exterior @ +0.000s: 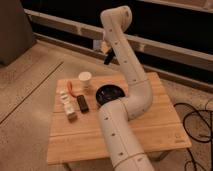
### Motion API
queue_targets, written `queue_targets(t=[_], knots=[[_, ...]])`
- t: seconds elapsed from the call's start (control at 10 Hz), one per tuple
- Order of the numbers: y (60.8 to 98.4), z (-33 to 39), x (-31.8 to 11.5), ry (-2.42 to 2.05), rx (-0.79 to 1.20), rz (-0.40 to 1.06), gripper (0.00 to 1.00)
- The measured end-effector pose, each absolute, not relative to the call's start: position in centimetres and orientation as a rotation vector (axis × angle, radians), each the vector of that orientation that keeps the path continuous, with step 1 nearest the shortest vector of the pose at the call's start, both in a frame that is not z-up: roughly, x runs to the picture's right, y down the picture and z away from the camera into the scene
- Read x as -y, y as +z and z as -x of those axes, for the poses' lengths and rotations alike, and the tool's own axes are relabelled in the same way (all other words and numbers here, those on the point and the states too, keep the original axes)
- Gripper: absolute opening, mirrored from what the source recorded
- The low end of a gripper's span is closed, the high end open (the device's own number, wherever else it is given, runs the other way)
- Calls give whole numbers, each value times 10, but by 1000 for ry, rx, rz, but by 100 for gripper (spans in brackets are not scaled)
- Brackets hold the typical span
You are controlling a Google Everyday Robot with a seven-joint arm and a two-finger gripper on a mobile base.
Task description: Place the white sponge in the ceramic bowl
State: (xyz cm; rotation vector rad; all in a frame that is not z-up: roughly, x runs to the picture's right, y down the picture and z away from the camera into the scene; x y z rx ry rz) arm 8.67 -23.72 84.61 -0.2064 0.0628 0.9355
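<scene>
Wooden table below; up past its far edge a small pale bluish-grey oblong, part of my hand, sits by my gripper, fingers closed with no sponge seen in them, well above the glossy dark ceramic bowl and cream cup.

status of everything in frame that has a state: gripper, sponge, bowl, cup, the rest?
gripper: shut, no sponge seen in it, raised high over the far edge of the table.
white sponge: not seen in the gripper, not in the bowl.
ceramic bowl: upright on the table, no sponge in it, partly hidden by the arm.
paper cup: upright, left of the bowl.
dark bar: lying flat.
</scene>
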Motion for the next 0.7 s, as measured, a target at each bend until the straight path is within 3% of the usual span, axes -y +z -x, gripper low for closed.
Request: queue_targets(t=[0.7], knots=[[847, -87, 231, 938, -75, 240, 0]])
